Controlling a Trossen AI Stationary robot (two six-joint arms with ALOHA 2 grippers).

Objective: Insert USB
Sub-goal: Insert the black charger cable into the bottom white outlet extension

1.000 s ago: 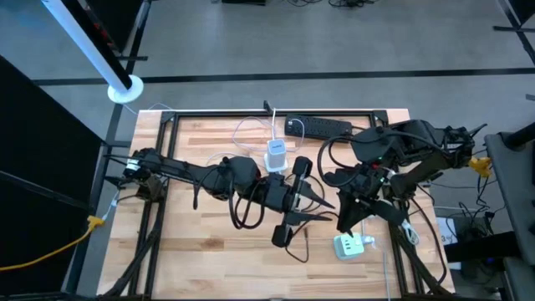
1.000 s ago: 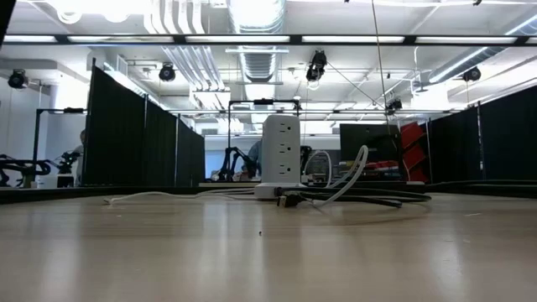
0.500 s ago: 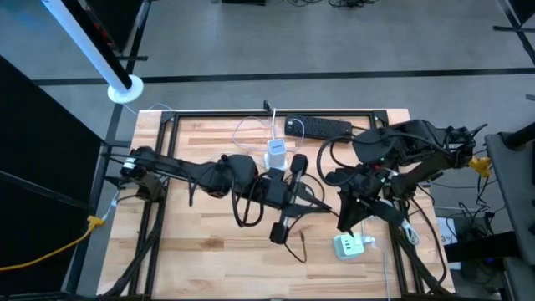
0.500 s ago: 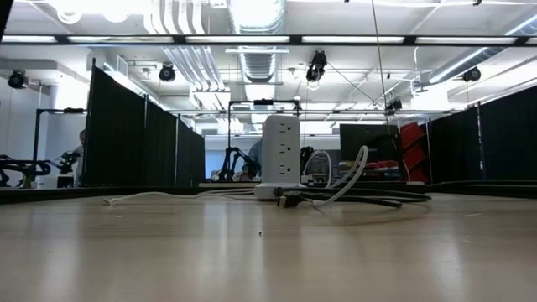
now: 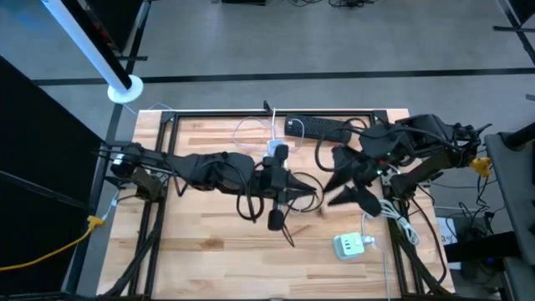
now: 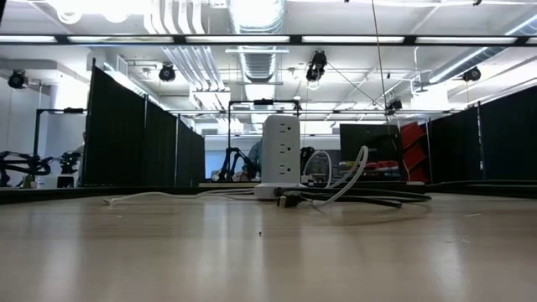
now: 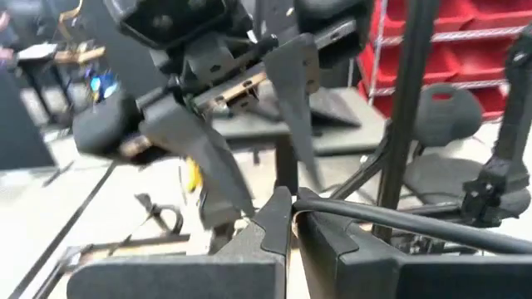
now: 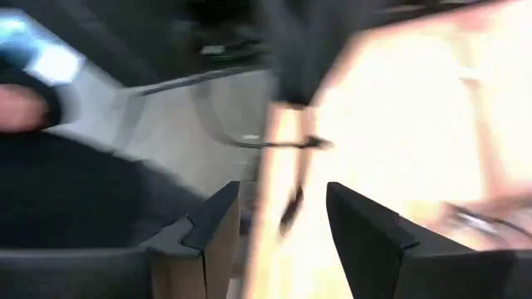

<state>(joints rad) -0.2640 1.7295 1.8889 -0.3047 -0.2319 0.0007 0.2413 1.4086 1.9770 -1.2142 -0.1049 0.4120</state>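
Black cable pinched in left jaws on wrist view only; right jaws spread.

Table beyond right pincer blurred

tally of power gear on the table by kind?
Black power strip: 1
White tower-shaped outlet block: 1
White and green plug adapter: 1
Total: 3

My wooden counter carries a black power strip at its far edge, a white charging tower, white cable, and a green-and-white adapter.
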